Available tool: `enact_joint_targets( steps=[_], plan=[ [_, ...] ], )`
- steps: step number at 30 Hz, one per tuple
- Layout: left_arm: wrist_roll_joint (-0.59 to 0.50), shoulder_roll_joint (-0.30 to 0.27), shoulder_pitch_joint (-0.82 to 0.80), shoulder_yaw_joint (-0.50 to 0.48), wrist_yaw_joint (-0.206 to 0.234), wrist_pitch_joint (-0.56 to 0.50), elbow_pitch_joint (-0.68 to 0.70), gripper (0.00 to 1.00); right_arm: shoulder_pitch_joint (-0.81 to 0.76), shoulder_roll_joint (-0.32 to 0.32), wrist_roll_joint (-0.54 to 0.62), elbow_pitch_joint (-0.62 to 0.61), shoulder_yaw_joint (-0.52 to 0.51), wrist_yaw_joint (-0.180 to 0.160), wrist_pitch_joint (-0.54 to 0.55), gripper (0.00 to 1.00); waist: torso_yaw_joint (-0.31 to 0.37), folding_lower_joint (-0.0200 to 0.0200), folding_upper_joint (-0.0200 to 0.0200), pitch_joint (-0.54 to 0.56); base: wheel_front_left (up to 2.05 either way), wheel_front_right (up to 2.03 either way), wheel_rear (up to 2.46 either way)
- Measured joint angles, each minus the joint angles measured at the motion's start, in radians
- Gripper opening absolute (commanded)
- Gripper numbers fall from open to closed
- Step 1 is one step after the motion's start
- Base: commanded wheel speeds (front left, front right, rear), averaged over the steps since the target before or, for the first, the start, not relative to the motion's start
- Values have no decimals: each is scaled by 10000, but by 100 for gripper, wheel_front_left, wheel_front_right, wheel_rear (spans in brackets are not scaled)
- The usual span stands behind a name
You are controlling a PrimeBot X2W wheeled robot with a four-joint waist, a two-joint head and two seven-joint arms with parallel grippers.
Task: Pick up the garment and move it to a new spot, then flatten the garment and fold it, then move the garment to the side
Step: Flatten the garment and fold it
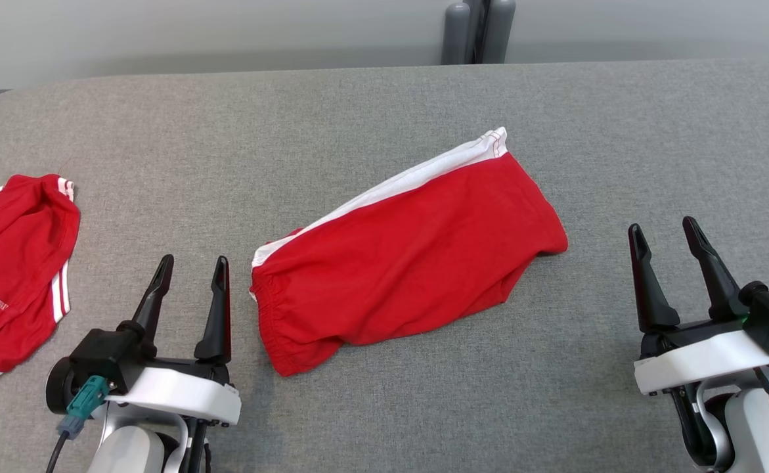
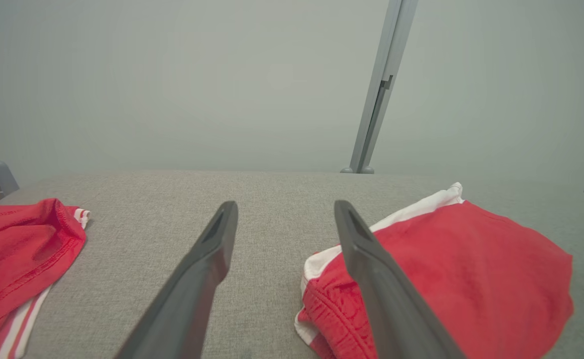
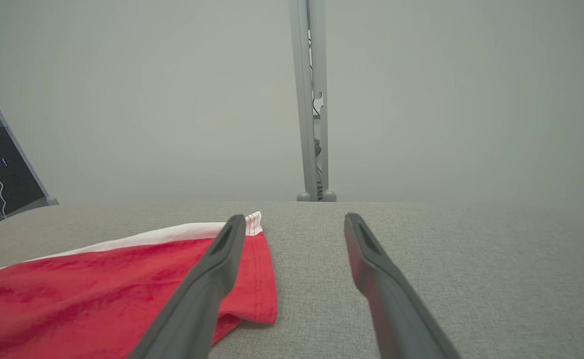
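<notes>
A red garment with a white side stripe, a pair of shorts, lies folded in the middle of the grey table; its gathered waistband faces the front left. My left gripper stands open just left of the waistband, not touching it. In the left wrist view the garment lies beside and behind the right finger of the left gripper. My right gripper stands open to the right of the garment, apart from it. In the right wrist view the garment lies to the left of the right gripper.
A second red garment with white stripes lies crumpled at the table's left edge, also seen as a red garment in the left wrist view. A grey post stands behind the table's far edge.
</notes>
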State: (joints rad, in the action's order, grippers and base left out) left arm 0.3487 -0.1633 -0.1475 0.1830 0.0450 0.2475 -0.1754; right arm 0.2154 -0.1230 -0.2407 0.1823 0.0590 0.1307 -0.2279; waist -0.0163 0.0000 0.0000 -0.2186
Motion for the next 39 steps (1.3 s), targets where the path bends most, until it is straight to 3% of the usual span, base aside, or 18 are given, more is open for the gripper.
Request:
enact_joint_targets(
  steps=[11, 24, 31, 32, 33, 34, 39],
  plan=[
    [81, 29, -369, 127, 6, -146, 63, 100, 529, -100, -48, 349, -222, 0, 224, 100, -283, 0, 0, -296, 0, 0, 0],
    [125, 263, -1220, 353, -255, 12, -186, 100, 2837, -29, -219, 4230, 696, 0, 412, 100, -1138, 0, 0, -1538, 0, 0, 0],
    [109, 314, -1294, 380, -341, 86, -508, 100, 3381, 79, -826, 5494, 1160, -13, 395, 100, -1185, 0, 0, -1581, 0, 0, 0],
    [109, 316, -1294, 378, -347, 96, -548, 100, 3442, 90, -924, 5607, 1244, -15, 412, 33, -1163, 0, 0, -1547, 0, 0, 0],
    [109, 314, -1294, 374, -349, 100, -577, 100, 3496, 94, -1007, 5710, 1336, -15, 403, 9, -1140, 0, 0, -1510, 0, 0, 0],
    [109, 309, -1294, 368, -349, 104, -594, 100, 3502, 117, -1110, 5781, 1436, -15, 382, 0, -1113, 0, 0, -1475, 0, 0, 0],
    [81, 251, -1284, 351, -349, 117, -629, 100, 3473, 188, -1622, 5988, 1793, -12, 197, 0, -987, 0, 0, -1264, 0, 0, 0]
  ],
)
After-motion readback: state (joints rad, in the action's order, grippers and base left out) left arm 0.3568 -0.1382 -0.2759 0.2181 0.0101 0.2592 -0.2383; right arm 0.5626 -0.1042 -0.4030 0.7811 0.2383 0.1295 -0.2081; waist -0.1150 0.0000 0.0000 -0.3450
